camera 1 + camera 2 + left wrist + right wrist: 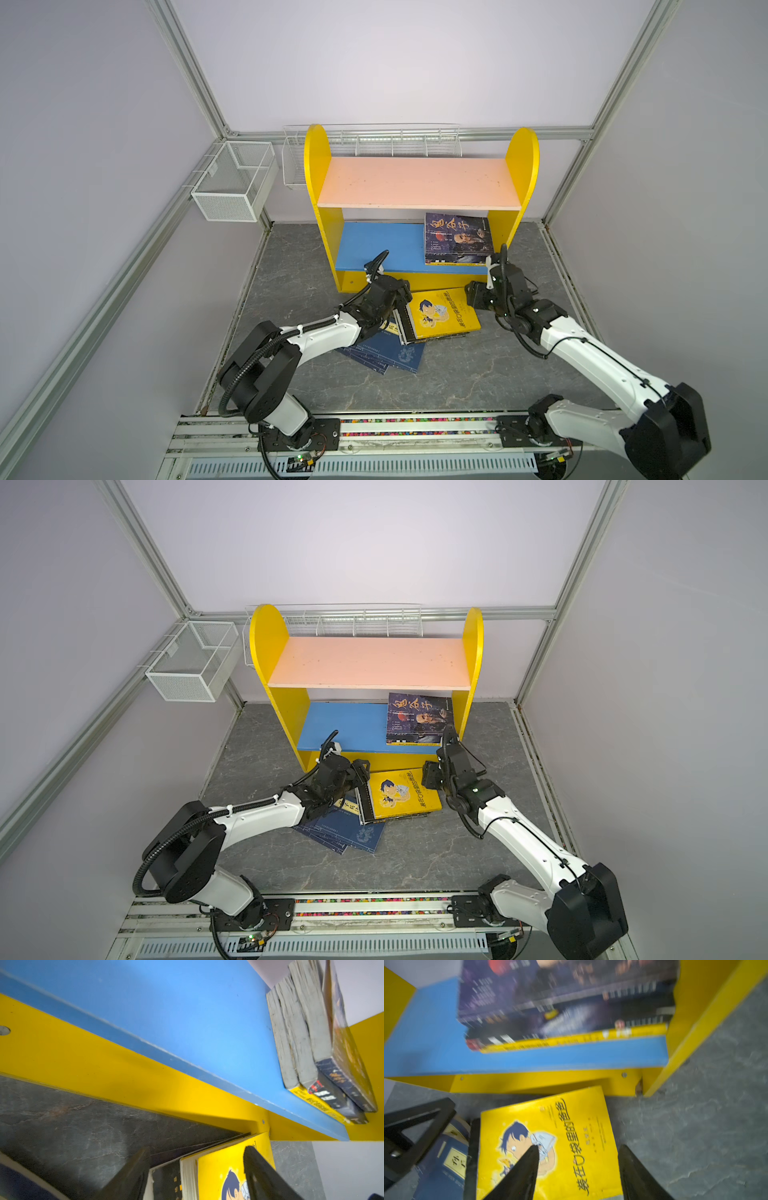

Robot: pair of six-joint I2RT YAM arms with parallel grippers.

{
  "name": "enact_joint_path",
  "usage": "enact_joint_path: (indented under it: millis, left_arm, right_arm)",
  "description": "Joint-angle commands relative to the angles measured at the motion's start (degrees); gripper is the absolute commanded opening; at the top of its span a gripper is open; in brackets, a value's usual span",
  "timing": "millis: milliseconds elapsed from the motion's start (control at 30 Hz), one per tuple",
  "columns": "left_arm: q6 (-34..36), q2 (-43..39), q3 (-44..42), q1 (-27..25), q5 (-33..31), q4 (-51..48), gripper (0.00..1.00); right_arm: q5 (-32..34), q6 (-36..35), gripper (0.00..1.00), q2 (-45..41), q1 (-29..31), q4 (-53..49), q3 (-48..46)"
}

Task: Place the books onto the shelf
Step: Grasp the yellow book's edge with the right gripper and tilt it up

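The yellow shelf (318, 174) stands at the back, its pink upper board (415, 183) bare. A dark purple book (457, 237) tops a flat stack at the right end of the blue lower board (374, 245). In front, a yellow cartoon-covered book (442, 313) lies on a black book (404, 326), over thin navy books (390, 353). My left gripper (405, 291) is open at the stack's left corner; in its wrist view the left gripper (196, 1151) frames the yellow book (218, 1167) edge. My right gripper (473, 297) is open over the book's right edge, also shown by the right gripper (578, 1149).
A white mesh basket (235, 180) hangs on the left wall, and a long wire basket (374, 141) runs behind the shelf. Aluminium frame posts (569, 166) edge the grey marbled floor (478, 374). The arms' mounting rail (415, 424) crosses the front.
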Motion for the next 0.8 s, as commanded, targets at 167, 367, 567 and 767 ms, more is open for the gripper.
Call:
enact_joint_path:
  millis: [167, 367, 567, 767]
  left_arm:
    - [4.4, 5.2, 5.1, -3.1, 2.3, -6.4, 0.71]
    - [4.8, 8.3, 7.4, -3.2, 3.6, -9.2, 0.71]
    - [5.9, 11.4, 11.3, -3.2, 5.6, -14.7, 0.65]
    - [6.3, 12.4, 11.7, -3.2, 5.7, -15.5, 0.57]
  right_arm:
    - [-9.6, 13.3, 0.66, 4.7, -2.1, 5.6, -11.0]
    - [-12.5, 17.0, 0.67, 8.6, -4.3, 10.2, -14.2]
    - [-18.7, 20.6, 0.66, 11.5, -7.7, 18.2, -18.3]
    - [-22.8, 20.6, 0.61, 10.0, -8.6, 24.3, -19.6]
